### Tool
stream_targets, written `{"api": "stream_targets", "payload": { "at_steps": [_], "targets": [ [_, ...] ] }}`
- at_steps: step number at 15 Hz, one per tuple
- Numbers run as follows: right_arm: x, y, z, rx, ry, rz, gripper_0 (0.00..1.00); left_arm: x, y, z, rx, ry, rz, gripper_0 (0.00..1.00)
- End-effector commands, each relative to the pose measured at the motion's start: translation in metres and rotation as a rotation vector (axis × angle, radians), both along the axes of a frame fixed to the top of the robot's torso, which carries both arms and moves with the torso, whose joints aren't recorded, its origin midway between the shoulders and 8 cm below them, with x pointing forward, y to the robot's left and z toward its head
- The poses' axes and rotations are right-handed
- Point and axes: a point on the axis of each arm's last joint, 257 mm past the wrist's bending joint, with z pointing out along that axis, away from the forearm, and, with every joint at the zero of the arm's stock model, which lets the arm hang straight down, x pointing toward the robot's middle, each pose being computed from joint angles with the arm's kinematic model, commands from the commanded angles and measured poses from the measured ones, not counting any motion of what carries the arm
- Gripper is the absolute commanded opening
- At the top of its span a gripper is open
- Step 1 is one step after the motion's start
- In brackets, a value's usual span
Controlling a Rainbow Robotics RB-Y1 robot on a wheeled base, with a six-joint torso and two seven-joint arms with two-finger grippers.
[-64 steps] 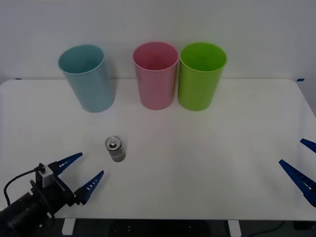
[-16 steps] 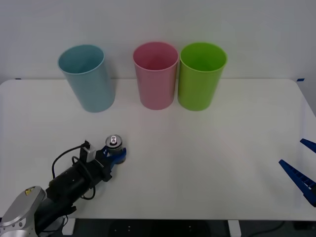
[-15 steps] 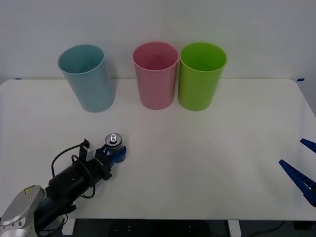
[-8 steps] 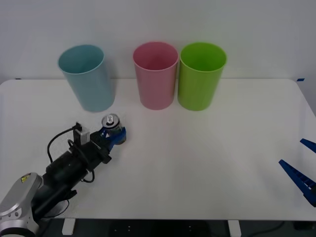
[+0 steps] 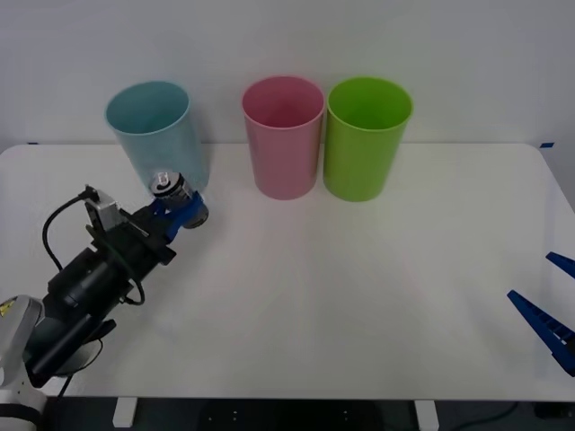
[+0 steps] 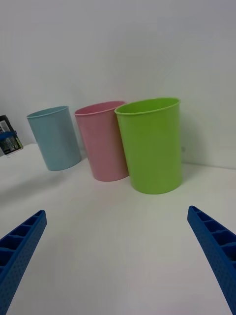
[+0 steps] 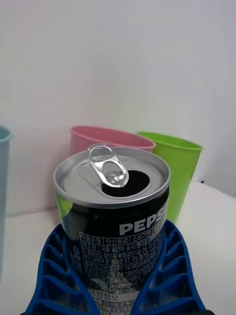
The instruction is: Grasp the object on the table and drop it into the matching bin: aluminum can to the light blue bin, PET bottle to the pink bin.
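My left gripper [image 5: 182, 212] is shut on the aluminum can [image 5: 171, 193], a small dark-sided can with a shiny pull-tab top [image 7: 112, 173], and holds it upright above the table [image 5: 359, 269], right in front of the light blue bin [image 5: 154, 135]. The blue fingers [image 7: 54, 275] hug both sides of the can. The pink bin [image 5: 283, 135] stands to the right of the blue one. My right gripper [image 5: 548, 305] is parked open at the table's right edge, its fingers [image 6: 216, 251] spread wide.
A lime green bin [image 5: 367, 135] stands to the right of the pink bin, at the back of the table. The three bins [image 6: 147, 142] form a row near the wall. The left arm's body and cable [image 5: 81, 278] stretch over the table's front left.
The left gripper closed on the can and lifted it off the table, carrying it back and left up to the light blue bin. The right arm stayed still.
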Motion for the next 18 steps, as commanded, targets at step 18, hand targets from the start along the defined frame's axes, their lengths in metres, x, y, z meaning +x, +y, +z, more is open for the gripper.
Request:
{"api": "stream_targets", "payload": {
  "at_steps": [18],
  "targets": [
    [0.000, 0.000, 0.000, 0.000, 0.000, 0.000, 1.00, 0.081, 0.069, 0.150, -0.128, -0.014, 0.147, 0.00]
  ]
}}
